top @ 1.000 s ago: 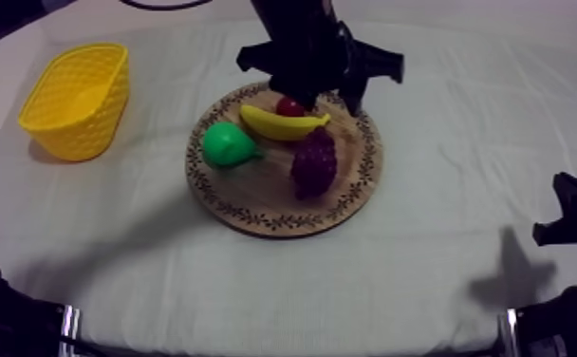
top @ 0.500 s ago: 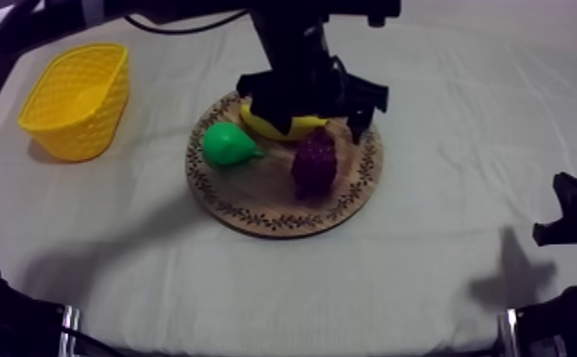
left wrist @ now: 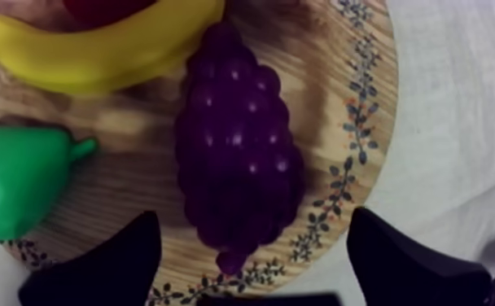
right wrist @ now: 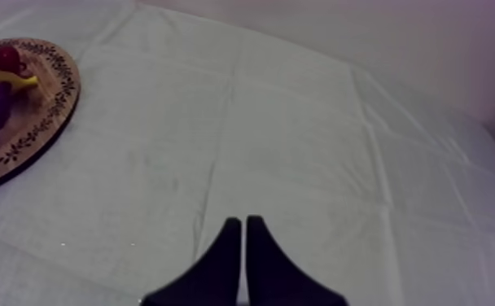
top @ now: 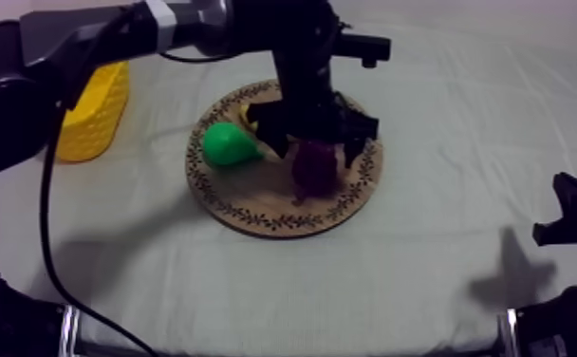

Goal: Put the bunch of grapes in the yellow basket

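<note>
Two grippers listed. Left gripper [left wrist: 251, 213]: fingers spread, poised astride bunch of grapes [left wrist: 238, 146] for grasp; grapes laid on wooden board [left wrist: 137, 167] beside banana [left wrist: 96, 53]. Right gripper [right wrist: 244, 224]: fingers pressed together, parked aside, judged unneeded.

Purple grapes [left wrist: 238, 155], green pear [left wrist: 15, 191], yellow banana [left wrist: 96, 50], floral-rimmed board [left wrist: 363, 122].

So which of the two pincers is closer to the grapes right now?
Left. The left pincer hangs open over the bunch of grapes on the wooden board, one finger either side. The right pincer, shut, is over the cloth, well off the board.
</note>
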